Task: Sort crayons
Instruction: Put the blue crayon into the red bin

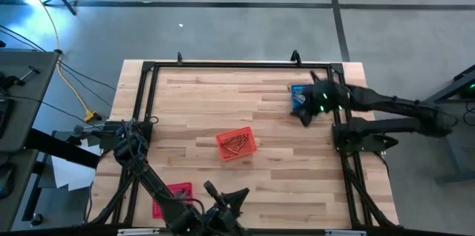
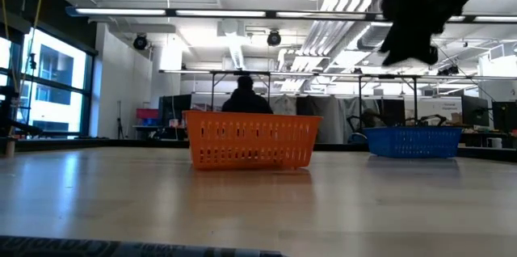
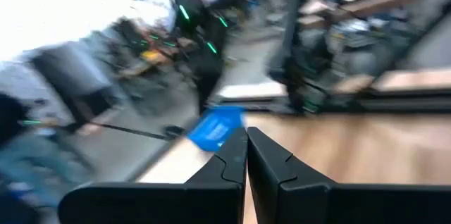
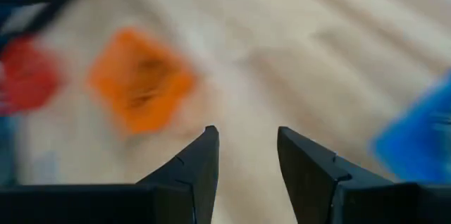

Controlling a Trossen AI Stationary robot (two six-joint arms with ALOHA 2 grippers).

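High view — right tool [image 1: 303,118] released beside blue basket [image 1: 297,96], crayons [image 1: 237,144] well apart in orange basket [image 1: 236,145]

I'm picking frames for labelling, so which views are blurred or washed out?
Right wrist view: motion-smeared, the orange mesh basket a soft blob past the open right gripper. Left wrist view: streaked background, top corner blown out. Low view: ceiling lights glare. High view: sharp, blue glare in one corner.

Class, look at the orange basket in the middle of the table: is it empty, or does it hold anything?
Not empty. From above, the orange basket holds a loose heap of thin crayons on its floor.
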